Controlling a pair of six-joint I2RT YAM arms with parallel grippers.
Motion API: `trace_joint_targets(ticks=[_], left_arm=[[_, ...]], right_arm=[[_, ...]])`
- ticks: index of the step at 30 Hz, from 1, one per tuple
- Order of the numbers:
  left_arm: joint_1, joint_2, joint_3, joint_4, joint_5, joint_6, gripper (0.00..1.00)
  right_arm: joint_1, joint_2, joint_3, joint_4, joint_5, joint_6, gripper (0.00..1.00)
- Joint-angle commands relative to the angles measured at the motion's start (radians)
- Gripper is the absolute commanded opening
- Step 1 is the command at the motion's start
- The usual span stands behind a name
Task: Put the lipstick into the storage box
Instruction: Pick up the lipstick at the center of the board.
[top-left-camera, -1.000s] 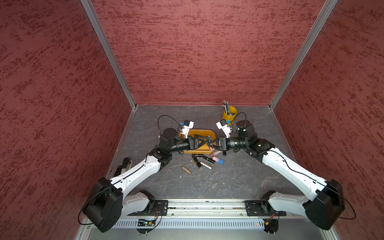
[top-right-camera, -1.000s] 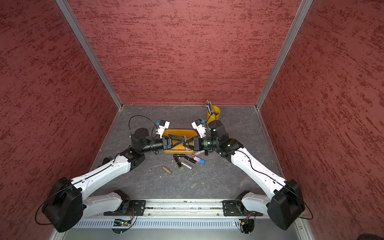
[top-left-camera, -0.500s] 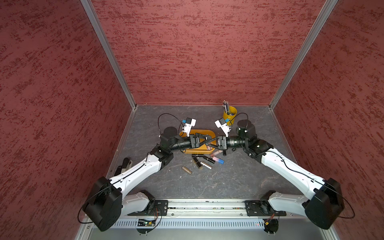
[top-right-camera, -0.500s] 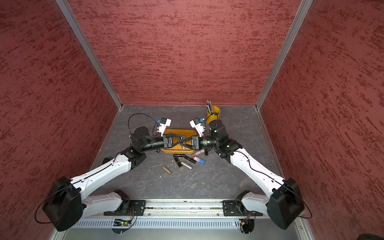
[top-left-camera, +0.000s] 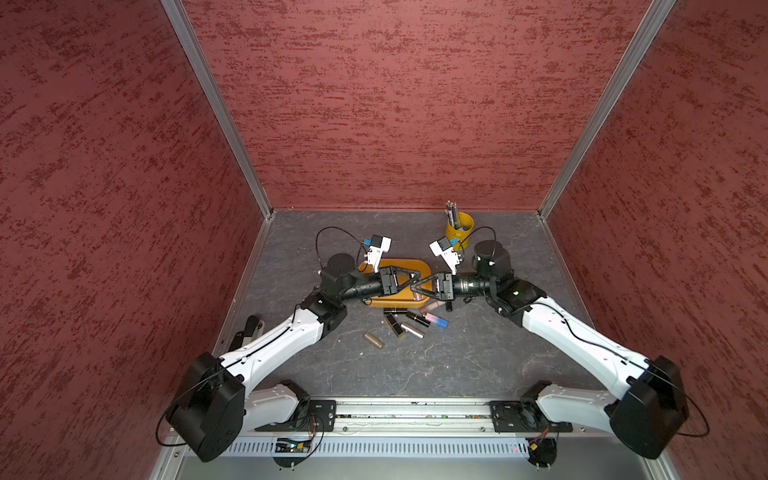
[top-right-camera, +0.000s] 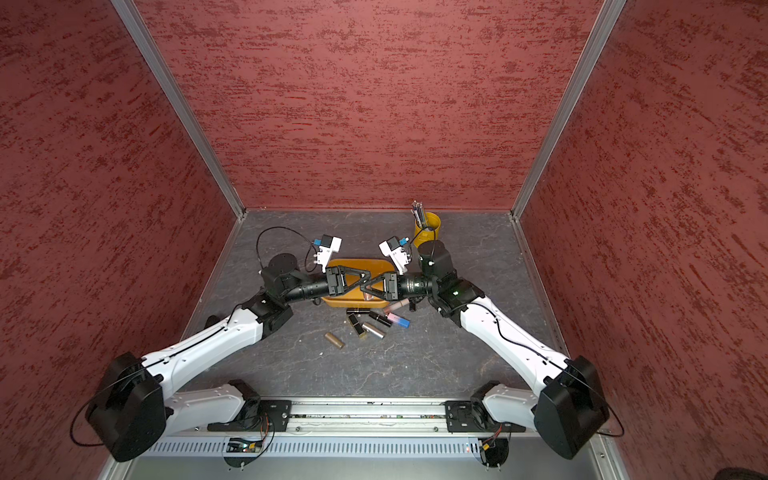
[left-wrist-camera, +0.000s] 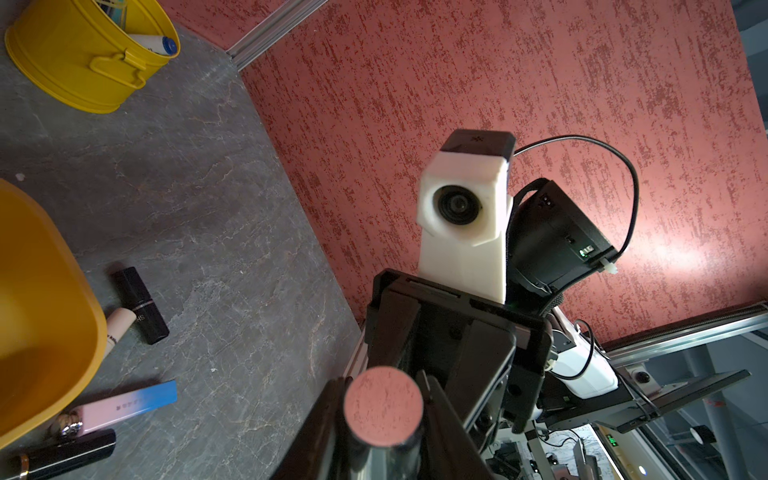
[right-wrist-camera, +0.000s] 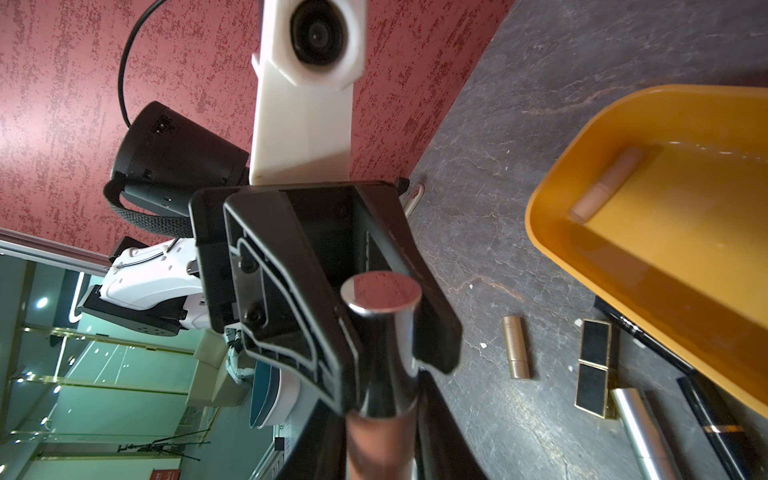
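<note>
A lipstick (right-wrist-camera: 380, 291) with a shiny silver cap and a coppery pink body hangs in the air over the orange-yellow storage box (top-left-camera: 399, 262). My right gripper (right-wrist-camera: 380, 415) is shut on its pink body. My left gripper (left-wrist-camera: 382, 415) is closed on the silver part, and the round pink end of the lipstick (left-wrist-camera: 382, 405) faces its camera. In both top views the left gripper (top-left-camera: 419, 281) and right gripper (top-left-camera: 412, 286) meet tip to tip above the storage box (top-right-camera: 357, 262). A peach lipstick (right-wrist-camera: 611, 183) lies inside the box.
Several loose lipsticks lie just in front of the box: a gold one (top-left-camera: 373, 339), a black and gold one (top-left-camera: 395, 325), a silver one (top-left-camera: 411, 330) and a pink-and-blue one (top-left-camera: 436, 321). A yellow pen cup (top-left-camera: 459, 228) stands at the back right. Red walls enclose the table.
My left gripper has reached right to the right gripper and closed its jaws on the lipstick held there. The right gripper stayed shut on the lipstick.
</note>
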Motion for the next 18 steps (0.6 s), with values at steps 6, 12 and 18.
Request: trace_joint_targets(ticks=[6, 12, 18], left_arm=[[0.001, 0.008, 0.012, -0.013, -0.003, 0.020, 0.17], [0.007, 0.005, 0.013, -0.041, -0.003, 0.033, 0.11], [0.017, -0.008, 0.013, -0.079, -0.010, 0.044, 0.11]], right_arm=[[-0.004, -0.004, -0.014, 0.034, 0.020, -0.002, 0.20], [-0.004, 0.001, -0.013, 0.034, 0.032, -0.001, 0.37], [-0.004, -0.005, -0.010, 0.025, 0.044, -0.005, 0.57]])
